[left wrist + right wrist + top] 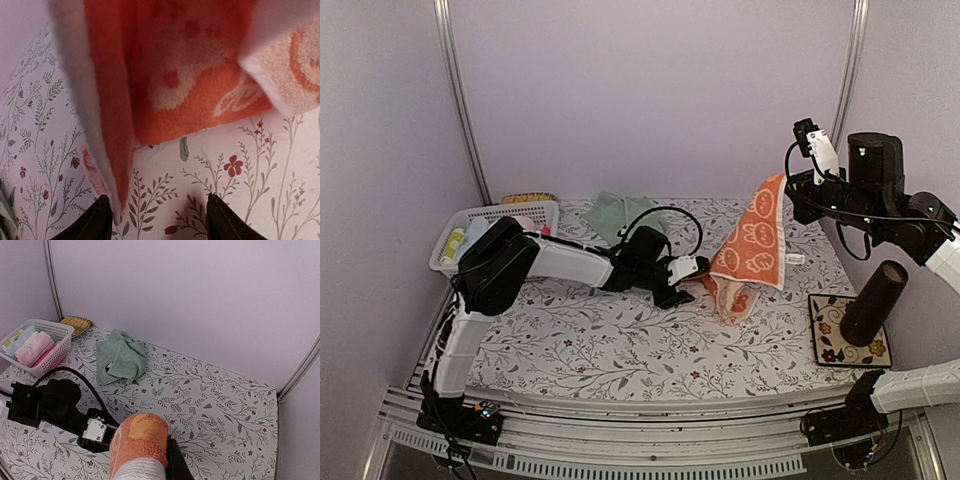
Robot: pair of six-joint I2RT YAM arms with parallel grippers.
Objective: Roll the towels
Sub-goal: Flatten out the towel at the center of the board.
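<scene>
Floral tablecloth [620, 340] lies beneath orange towel [755, 240] hanging from right tool [790, 187].

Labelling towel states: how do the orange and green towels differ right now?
Orange towel hangs from the right gripper, lower end bunched on the table; green towel lies crumpled near the back. Orange towel has cream figures; green towel looks plain. Neither is rolled.

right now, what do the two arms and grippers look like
Left arm: white links, black joints, a black cable looping over the wrist. Right arm: mostly black, white lower link. Left gripper has dark fingers.
</scene>
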